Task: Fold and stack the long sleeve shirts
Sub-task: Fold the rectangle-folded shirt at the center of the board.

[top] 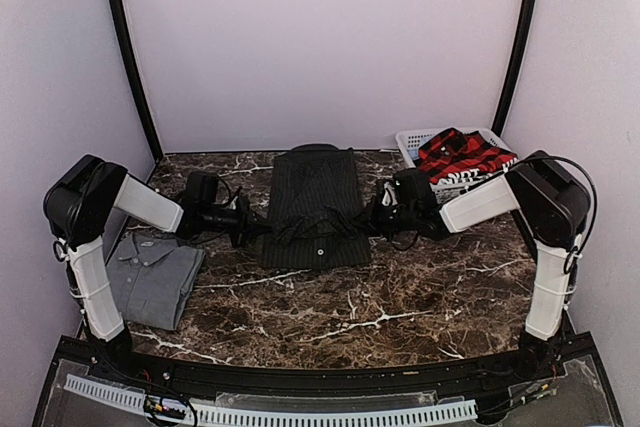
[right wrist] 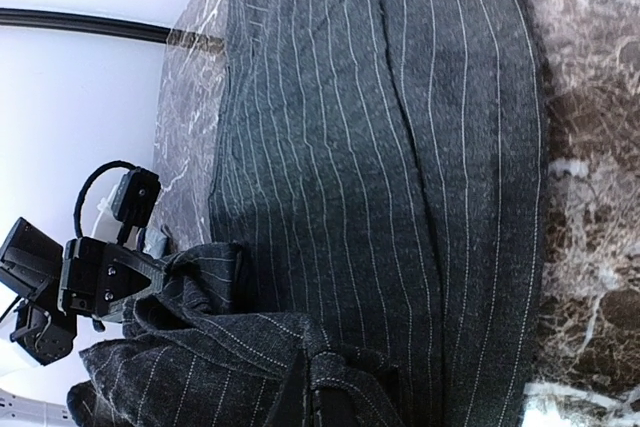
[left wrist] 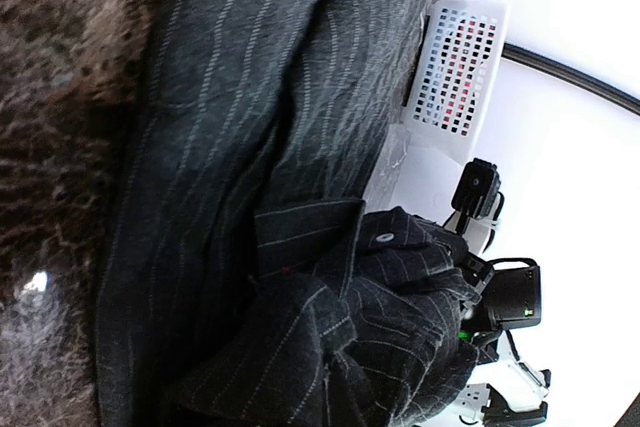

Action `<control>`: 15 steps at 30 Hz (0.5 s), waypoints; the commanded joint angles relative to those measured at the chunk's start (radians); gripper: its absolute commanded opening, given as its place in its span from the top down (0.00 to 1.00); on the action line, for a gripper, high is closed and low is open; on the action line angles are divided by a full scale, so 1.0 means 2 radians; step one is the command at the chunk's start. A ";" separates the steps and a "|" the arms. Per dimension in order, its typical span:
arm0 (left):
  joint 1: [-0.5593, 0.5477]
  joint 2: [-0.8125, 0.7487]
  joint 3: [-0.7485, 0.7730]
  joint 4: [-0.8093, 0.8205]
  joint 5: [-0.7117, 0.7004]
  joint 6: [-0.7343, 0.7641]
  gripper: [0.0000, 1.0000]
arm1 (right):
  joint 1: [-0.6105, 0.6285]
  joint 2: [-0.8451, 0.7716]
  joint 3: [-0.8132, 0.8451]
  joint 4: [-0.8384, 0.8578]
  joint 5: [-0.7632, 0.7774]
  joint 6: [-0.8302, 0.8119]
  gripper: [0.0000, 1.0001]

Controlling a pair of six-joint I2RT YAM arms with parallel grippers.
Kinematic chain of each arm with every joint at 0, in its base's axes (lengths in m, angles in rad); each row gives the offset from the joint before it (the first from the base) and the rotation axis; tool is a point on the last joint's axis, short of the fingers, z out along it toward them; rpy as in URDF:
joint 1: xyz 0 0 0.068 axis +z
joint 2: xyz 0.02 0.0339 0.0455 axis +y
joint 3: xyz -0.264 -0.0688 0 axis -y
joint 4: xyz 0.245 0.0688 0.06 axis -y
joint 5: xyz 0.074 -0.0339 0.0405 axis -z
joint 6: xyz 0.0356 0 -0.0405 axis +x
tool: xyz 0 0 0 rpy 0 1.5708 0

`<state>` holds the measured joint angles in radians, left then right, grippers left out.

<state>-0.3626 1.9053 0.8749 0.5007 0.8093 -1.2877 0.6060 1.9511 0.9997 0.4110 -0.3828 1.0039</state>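
One counter (top: pixel 400 297) carries the black pinstriped shirt (top: pixel 315 192) at its middle, the grey shirt (top: pixel 155 277) folded near left, the white basket (top: pixel 410 139) far right holding the plaid shirt (top: pixel 458 155). Left end effector (top: pixel 250 222) and right end effector (top: pixel 376 216) clamp the pinstriped shirt's bunched sides.

The pinstriped shirt (top: pixel 316 209) lies on the table (top: pixel 400 297) at its middle, reaching towards the back edge. The left gripper (top: pixel 248 222) meets the shirt's left edge and the right gripper (top: pixel 372 217) its right edge, both at the near part, where cloth is gathered up between them. The plain shirt (top: pixel 155 277) lies folded on the near left of the table, just beside the left arm and well apart from the pinstriped one. The basket (top: pixel 408 139) stands in the far right corner, behind the right arm, with the plaid shirt (top: pixel 462 155) in it
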 commanded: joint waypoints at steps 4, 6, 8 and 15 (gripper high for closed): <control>0.004 -0.008 0.022 0.011 -0.014 0.003 1.00 | -0.013 -0.023 0.021 0.011 0.028 -0.010 1.00; 0.007 -0.004 0.021 0.014 -0.017 0.004 1.00 | -0.017 -0.018 0.024 0.009 0.027 -0.010 1.00; 0.010 0.002 0.021 0.016 -0.020 0.007 1.00 | -0.020 -0.013 0.026 0.010 0.026 -0.010 1.00; 0.020 0.023 0.031 0.016 -0.027 0.017 1.00 | -0.025 0.009 0.045 0.004 0.024 -0.017 1.00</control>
<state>-0.3374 1.9400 0.9134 0.5098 0.7727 -1.2846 0.5663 1.9465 1.0515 0.4015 -0.3462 0.9920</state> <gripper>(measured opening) 0.006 0.004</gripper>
